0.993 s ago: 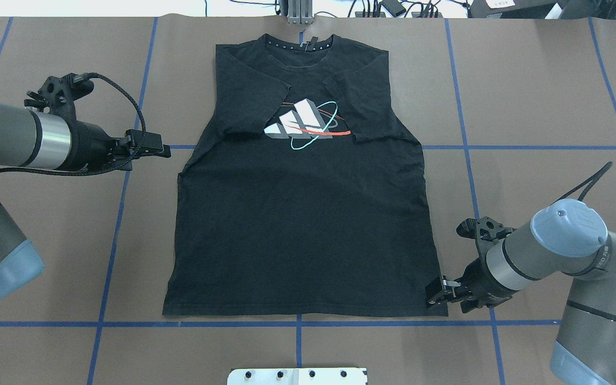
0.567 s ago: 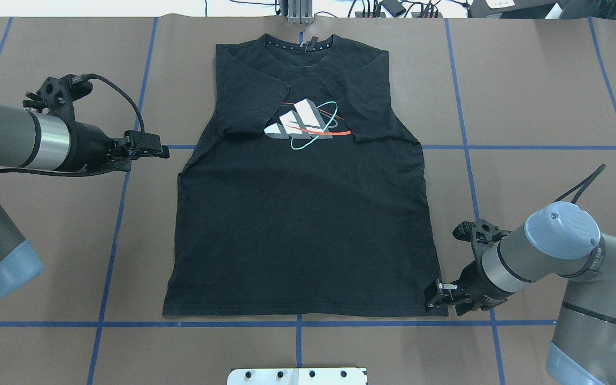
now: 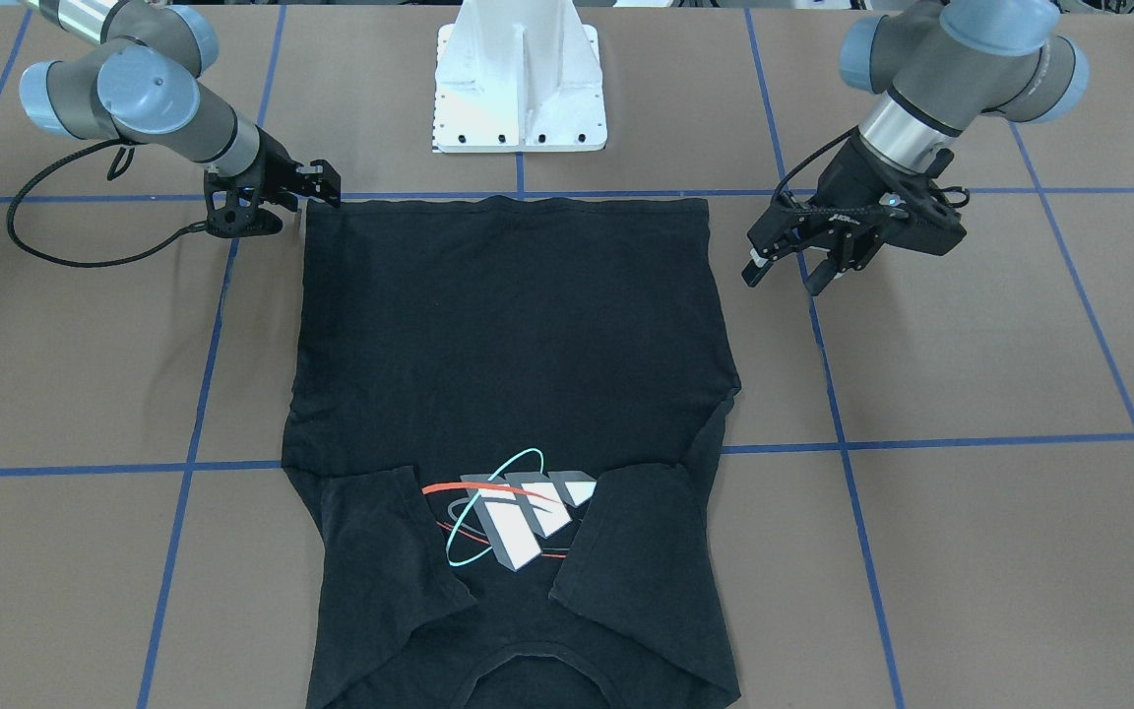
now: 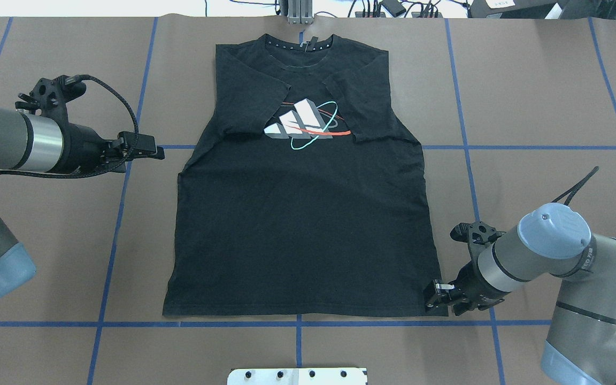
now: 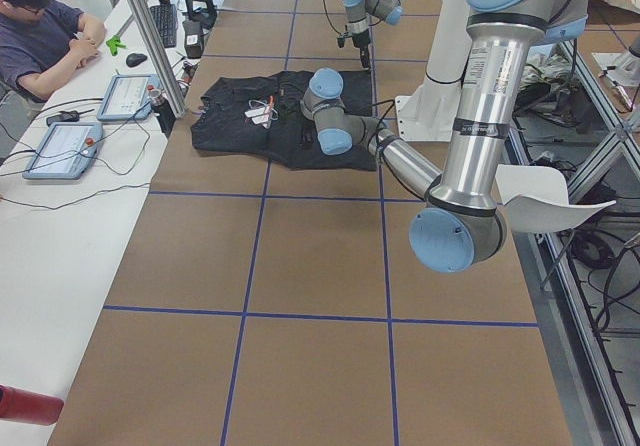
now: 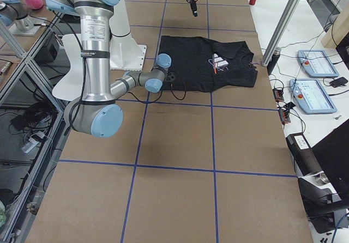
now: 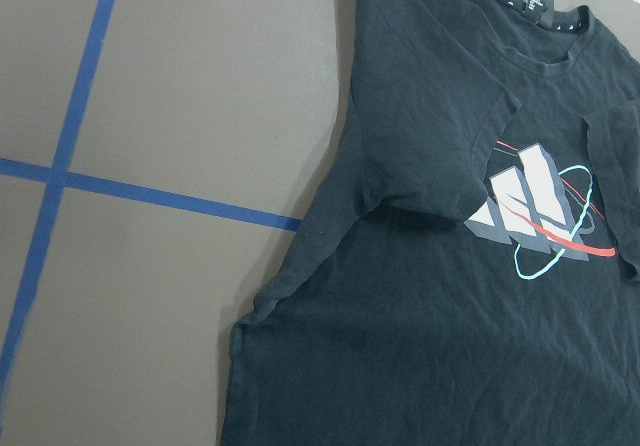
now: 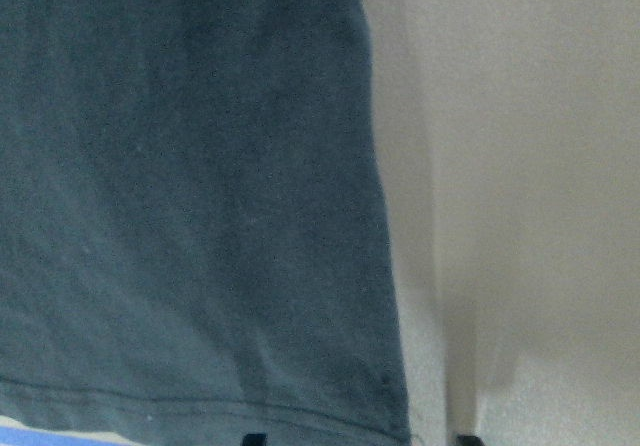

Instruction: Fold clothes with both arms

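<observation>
The black short-sleeved cotton T-shirt (image 4: 302, 230) lies flat on the brown table (image 4: 543, 96), print up, sleeves already tucked in. I think the bottom gets lifted next. So my right arm's fingers (image 4: 433, 297) sit open around its bottom corner, not pinching yet. My left arm's fingers (image 4: 153, 153) wait beside it, open and empty.

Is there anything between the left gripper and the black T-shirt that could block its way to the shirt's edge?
Nothing visible does. Between the left arm's black two-finger gripper and the side edge of the black cotton T-shirt lies only bare brown table paper with a blue tape line.
</observation>
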### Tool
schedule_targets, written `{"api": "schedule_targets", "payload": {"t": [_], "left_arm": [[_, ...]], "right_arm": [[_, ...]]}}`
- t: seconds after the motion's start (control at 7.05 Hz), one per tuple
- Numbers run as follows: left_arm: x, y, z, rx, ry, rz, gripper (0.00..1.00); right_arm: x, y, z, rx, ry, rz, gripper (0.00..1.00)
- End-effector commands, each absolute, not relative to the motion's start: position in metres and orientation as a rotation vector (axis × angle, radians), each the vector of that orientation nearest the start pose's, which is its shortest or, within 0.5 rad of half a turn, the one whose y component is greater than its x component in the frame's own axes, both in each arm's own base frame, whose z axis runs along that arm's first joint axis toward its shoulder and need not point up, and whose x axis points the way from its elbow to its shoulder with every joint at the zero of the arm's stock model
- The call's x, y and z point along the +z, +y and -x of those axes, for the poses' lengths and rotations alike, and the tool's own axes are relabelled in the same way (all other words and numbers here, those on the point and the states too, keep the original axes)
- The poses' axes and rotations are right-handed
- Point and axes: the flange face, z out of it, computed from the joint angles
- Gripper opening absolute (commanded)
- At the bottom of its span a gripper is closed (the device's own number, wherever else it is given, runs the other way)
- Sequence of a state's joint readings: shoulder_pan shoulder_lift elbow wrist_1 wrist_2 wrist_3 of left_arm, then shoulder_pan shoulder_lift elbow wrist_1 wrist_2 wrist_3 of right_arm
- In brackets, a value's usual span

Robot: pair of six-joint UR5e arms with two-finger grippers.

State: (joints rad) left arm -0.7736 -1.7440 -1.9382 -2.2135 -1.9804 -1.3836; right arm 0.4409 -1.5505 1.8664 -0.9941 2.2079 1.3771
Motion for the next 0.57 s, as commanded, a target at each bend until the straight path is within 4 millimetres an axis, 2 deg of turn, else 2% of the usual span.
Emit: {"api": "schedule_targets", "payload": {"t": [0.0,0.14,0.28,0.43], "left_arm": [[0.3207,-0.4371,-0.3128,-0.27,1.203,-0.221,0.99],[0.3215,-0.437,-0.3126,-0.271,1.202,-0.22,0.99],[0.3222,-0.4369,-0.3135,-0.271,1.2,-0.22,0.99],[0.3223,-0.4369,-0.3135,-0.271,1.2,-0.22,0.99]], "right_arm": [[0.4389,-0.2844,0.4295,-0.059,-0.998,0.293,0.52],[0.4366,-0.2847,0.4284,-0.059,-1.002,0.291,0.37],[0.4334,-0.2866,0.4258,-0.057,-1.009,0.288,0.3],[0.4333,-0.2874,0.4243,-0.055,-1.01,0.289,0.3]]}}
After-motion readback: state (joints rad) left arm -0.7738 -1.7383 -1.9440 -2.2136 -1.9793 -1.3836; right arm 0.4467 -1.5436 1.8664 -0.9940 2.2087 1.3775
